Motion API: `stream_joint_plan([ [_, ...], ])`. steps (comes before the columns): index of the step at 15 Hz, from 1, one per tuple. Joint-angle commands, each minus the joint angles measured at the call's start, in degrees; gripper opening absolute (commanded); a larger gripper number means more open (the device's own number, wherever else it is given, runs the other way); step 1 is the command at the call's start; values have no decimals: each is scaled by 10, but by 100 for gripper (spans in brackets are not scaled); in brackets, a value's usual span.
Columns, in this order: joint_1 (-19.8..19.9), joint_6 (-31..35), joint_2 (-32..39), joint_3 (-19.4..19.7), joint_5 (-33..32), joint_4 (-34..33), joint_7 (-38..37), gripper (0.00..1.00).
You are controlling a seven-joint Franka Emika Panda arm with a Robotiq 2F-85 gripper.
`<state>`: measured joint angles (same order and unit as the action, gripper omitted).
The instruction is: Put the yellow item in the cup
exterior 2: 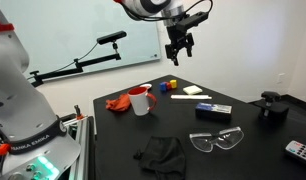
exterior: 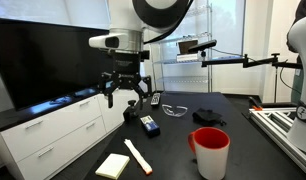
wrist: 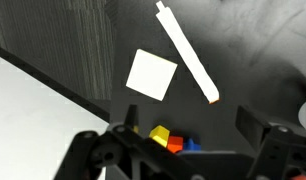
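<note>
Bright, even overhead light in both ext. views; soft sheen on the dark table [exterior: 173, 138], shadows faint. Wrist view dimmer, gripper [wrist: 183, 152] close-up & out of focus.

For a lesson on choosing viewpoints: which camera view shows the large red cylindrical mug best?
An exterior view: the large red cylindrical mug stands near the camera, unobstructed, with its white inside visible. In an exterior view the mug also appears, but small and distant. The wrist view shows only a part of it, at the right edge.
</note>
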<state>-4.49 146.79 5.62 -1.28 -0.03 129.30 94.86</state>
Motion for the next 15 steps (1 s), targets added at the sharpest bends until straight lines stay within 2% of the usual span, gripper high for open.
stream_joint_plan([
  [1, 12, -1, 14, -19, -12, -14, -4, 100],
  [5, 15, 0, 30, -25, -13, -17, -7, 100],
  [9, 17, -2, 69, -46, -23, -36, 70, 100],
  [15, -3, 27, 126, -82, -103, -71, 85, 100],
])
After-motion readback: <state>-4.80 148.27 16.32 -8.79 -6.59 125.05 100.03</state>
